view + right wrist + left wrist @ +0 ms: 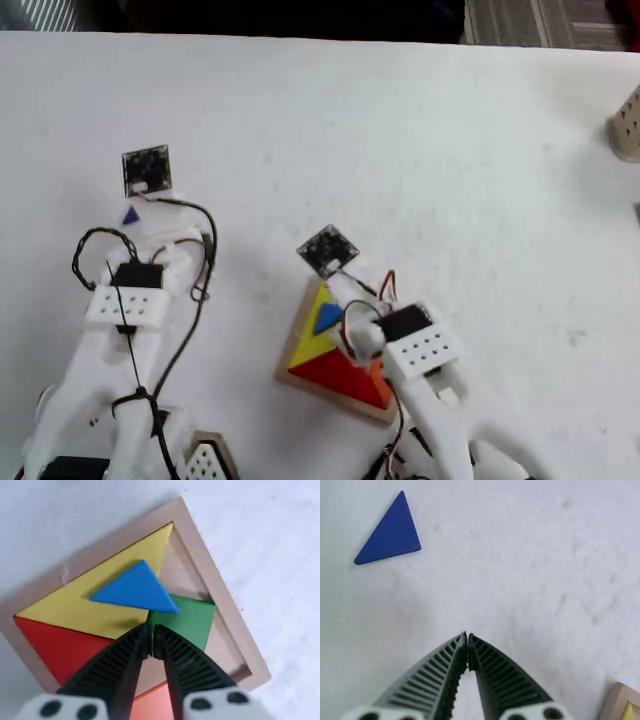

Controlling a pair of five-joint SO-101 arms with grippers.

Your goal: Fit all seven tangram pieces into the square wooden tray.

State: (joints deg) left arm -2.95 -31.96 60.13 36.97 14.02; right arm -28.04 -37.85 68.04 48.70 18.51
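Right tool (150, 630) clenched, empty, over square wooden tray (200, 545). Light-blue triangle (135, 587) lies askew atop yellow triangle (100, 612), unseated; a nudge may jam it or shift green piece (192, 620). Left tool (467, 642) clenched, empty; dark-blue triangle (390, 532) loose on white table (520, 555), left of tray.

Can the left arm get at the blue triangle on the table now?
Probably yes. The blue triangle lies flat on the table ahead of the left hand, with nothing between them. The hand is shut, so it must open first.
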